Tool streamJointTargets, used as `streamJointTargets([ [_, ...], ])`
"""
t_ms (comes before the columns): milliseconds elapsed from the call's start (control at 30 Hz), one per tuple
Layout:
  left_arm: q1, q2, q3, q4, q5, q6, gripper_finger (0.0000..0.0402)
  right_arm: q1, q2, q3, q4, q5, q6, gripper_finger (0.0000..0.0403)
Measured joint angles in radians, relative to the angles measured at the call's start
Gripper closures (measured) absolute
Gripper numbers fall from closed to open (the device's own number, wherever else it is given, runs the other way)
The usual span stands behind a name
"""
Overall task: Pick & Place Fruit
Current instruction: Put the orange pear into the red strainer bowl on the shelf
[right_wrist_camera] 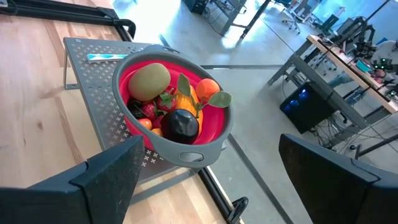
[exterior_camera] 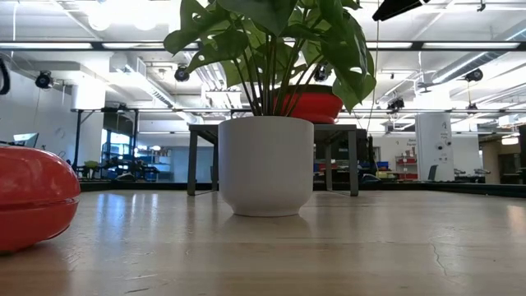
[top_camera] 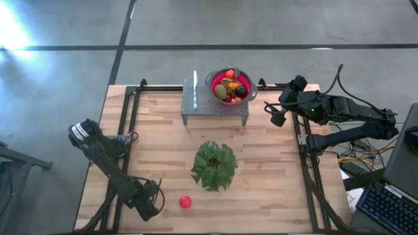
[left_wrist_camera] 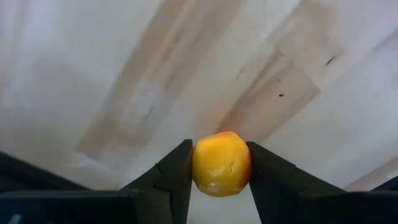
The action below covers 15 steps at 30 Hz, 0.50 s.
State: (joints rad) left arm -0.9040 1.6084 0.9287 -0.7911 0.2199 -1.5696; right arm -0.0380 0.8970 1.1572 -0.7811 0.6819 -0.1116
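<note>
Snugly between left claw (left_wrist_camera: 219, 186): yellow-orange fruit (left_wrist_camera: 221, 163).

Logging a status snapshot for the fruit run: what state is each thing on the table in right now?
Left pincer: shut on the yellow-orange toy fruit, near the table's front edge.
Right pincer: open, empty, beside the bowl.
Red round colander bowl: upright on the perforated metal stand, filled with fruit.
Small red fruit: loose on the wooden table.
Green leafy plant in white pot: upright.
</note>
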Motion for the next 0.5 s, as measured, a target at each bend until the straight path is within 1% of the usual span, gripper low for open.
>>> streamJointTargets([
  [133, 0.026, -0.035, 0.0, -0.043, -0.03, 0.021, 0.0263, 0.0, 0.0, 0.0, 0.0, 0.0, -0.001, 0.0035],
  [233, 0.061, -0.062, 0.0, -0.065, -0.092, 0.093, 0.0262, 0.0, 0.0, 0.0, 0.0, 0.0, -0.006, 0.0035],
  [400, 0.175, -0.11, 0.0, -0.119, -0.167, 0.242, 0.0262, 0.0, 0.001, 0.0, -0.001, 0.0, -0.019, 0.0035],
  [500, 0.256, -0.141, 0.0, -0.15, -0.192, 0.319, 0.0262, 0.0, 0.001, 0.0, -0.001, 0.0, -0.021, 0.0035],
])
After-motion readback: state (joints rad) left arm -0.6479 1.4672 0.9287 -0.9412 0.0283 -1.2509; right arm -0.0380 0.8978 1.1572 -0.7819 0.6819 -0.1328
